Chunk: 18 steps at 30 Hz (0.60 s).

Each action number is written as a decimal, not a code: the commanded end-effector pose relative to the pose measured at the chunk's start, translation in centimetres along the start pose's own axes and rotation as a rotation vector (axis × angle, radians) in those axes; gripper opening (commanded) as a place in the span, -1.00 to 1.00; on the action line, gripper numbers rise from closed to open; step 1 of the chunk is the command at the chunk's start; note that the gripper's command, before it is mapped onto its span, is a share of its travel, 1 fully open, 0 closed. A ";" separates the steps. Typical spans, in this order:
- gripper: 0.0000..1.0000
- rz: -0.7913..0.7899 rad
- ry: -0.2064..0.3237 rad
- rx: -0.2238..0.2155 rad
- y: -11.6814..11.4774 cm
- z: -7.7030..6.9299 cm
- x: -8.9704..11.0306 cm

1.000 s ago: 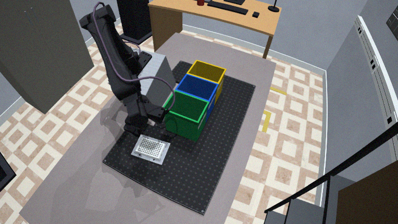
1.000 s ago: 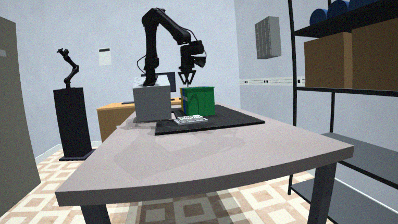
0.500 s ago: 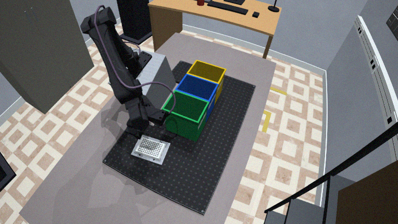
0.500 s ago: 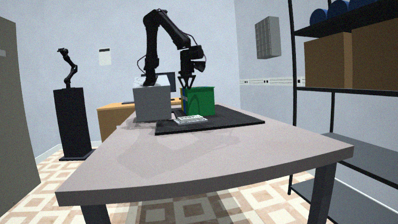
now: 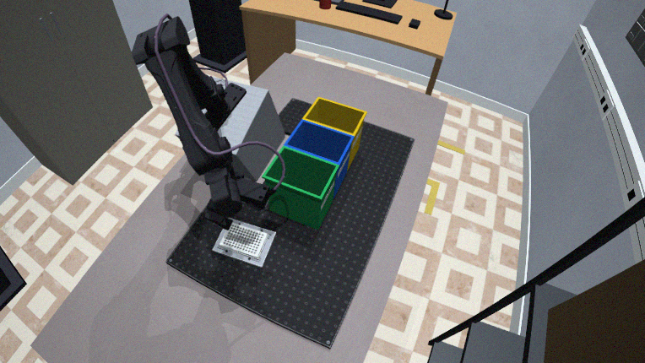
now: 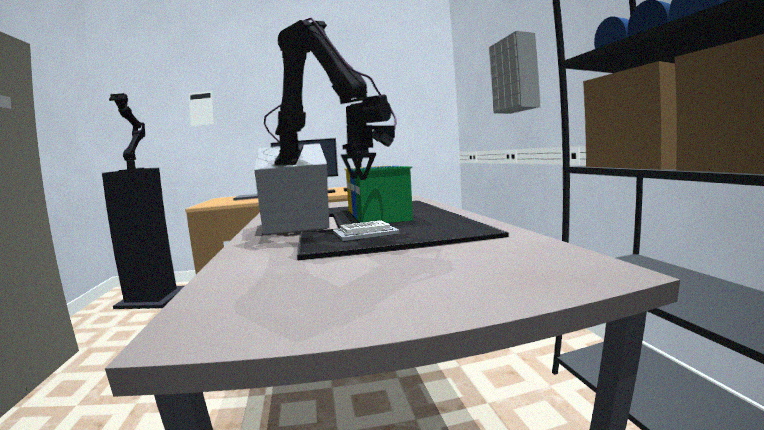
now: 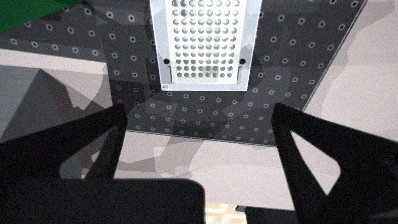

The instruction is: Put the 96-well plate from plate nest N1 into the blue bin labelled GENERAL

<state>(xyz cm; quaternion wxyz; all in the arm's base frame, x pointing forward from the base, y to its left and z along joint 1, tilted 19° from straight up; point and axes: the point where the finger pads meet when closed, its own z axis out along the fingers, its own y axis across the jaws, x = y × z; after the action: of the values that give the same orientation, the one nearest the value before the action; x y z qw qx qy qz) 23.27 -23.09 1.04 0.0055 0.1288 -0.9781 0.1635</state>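
The white 96-well plate (image 5: 246, 238) (image 6: 366, 227) (image 7: 205, 40) lies flat in the silver plate nest N1 (image 5: 220, 249) (image 7: 155, 60) near the front left corner of the black perforated mat (image 5: 316, 270) (image 6: 454, 229) (image 7: 300, 50). My gripper (image 5: 222, 218) (image 6: 359, 170) (image 7: 199, 111) is open and empty. It hangs well above the mat, just short of the plate's near end. The blue bin (image 5: 320, 142) stands upright between the green bin (image 5: 302, 209) (image 6: 384, 194) and the yellow bin (image 5: 336, 115), in one row on the mat.
The green bin stands close to the right of the arm's wrist. The grey pedestal (image 5: 257, 116) (image 6: 291, 192) that carries the arm stands at the mat's left edge. The mat lies on a grey table (image 5: 135, 306) (image 6: 374, 309).
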 end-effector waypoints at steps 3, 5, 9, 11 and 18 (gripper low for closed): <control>1.00 -0.003 -0.030 0.005 -0.1 0.8 -0.5; 1.00 -0.005 -0.039 0.015 -0.3 1.0 -0.7; 1.00 0.005 -0.046 0.028 -0.8 1.5 -1.0; 1.00 0.005 -0.046 0.028 -1.1 1.7 -1.1; 1.00 -0.014 -0.026 -0.005 -0.4 3.1 -0.9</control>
<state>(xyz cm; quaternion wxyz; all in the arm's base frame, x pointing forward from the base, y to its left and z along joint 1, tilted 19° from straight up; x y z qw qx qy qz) 23.57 -24.12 -1.42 0.0051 0.1291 -0.9779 0.1643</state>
